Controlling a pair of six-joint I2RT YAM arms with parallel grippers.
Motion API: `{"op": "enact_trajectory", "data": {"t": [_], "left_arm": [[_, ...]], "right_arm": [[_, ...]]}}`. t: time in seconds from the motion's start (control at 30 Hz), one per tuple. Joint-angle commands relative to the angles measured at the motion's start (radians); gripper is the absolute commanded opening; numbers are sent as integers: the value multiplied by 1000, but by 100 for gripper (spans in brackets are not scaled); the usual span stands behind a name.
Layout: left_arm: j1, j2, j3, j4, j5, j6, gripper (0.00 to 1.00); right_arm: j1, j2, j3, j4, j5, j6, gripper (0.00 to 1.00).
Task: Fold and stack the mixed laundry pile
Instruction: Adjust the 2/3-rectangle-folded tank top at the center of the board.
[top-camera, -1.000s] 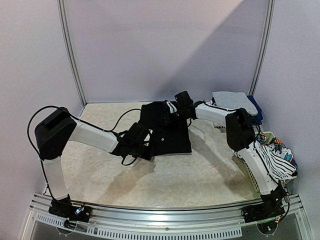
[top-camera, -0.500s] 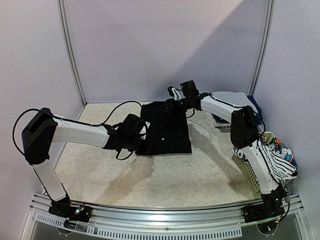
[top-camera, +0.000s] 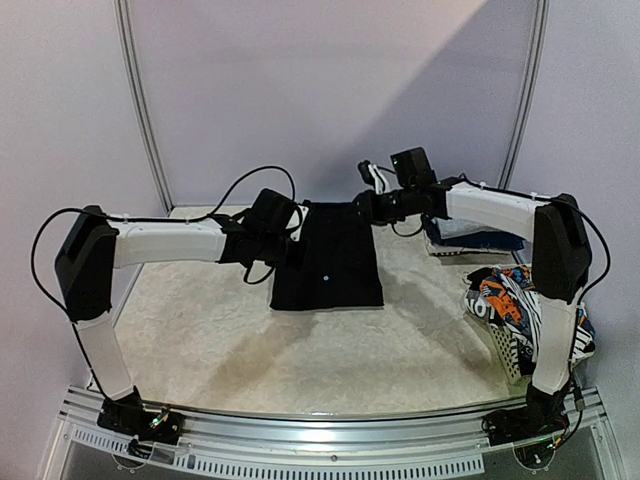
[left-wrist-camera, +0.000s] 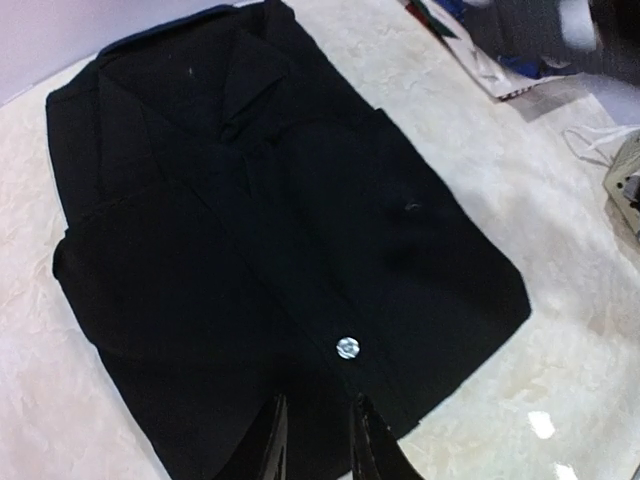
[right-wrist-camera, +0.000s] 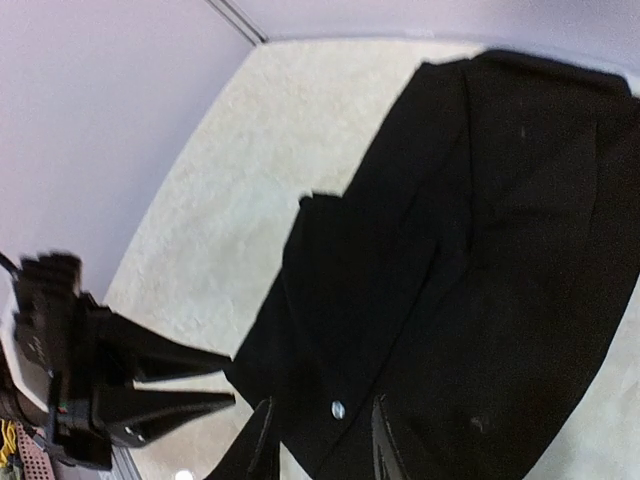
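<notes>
A black buttoned garment (top-camera: 330, 262) lies folded flat as a rectangle in the middle of the table. In the left wrist view it (left-wrist-camera: 270, 230) fills the frame, its pale button (left-wrist-camera: 347, 348) just ahead of my fingers. My left gripper (top-camera: 297, 241) hovers over the garment's left edge; its jaws (left-wrist-camera: 318, 442) stand slightly apart with nothing between them. My right gripper (top-camera: 363, 206) hangs above the far right corner, open and empty (right-wrist-camera: 322, 445), looking down on the garment (right-wrist-camera: 480, 260). Orange-black-white printed pieces (top-camera: 502, 298) and striped ones (top-camera: 556, 335) hang out of the basket.
A white lattice basket (top-camera: 506, 347) stands at the right edge. A grey and navy folded stack (top-camera: 468, 236) sits at the back right, partly behind my right arm. A metal frame (top-camera: 140, 110) and walls enclose the table. The left gripper (right-wrist-camera: 130, 390) shows in the right wrist view.
Both grippers have lifted off the black garment and moved toward the far side. The right arm swung up and out, uncovering the basket. The garment now lies flat.
</notes>
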Motion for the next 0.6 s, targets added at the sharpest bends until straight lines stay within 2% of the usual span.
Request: {"op": "enact_trajectory", "data": {"t": [0.0,0.3,0.57], "left_arm": [[30,96,39,-35,59,25,22],[61,182,30,-6,96,18,21],[61,195,-57,38,120,-1,20]], "right_arm": [[42,13,-113,-65,1,-27,30],[52,40,-284,9,-16,-27,27],[52,69,-395,22,71,-36,27]]}}
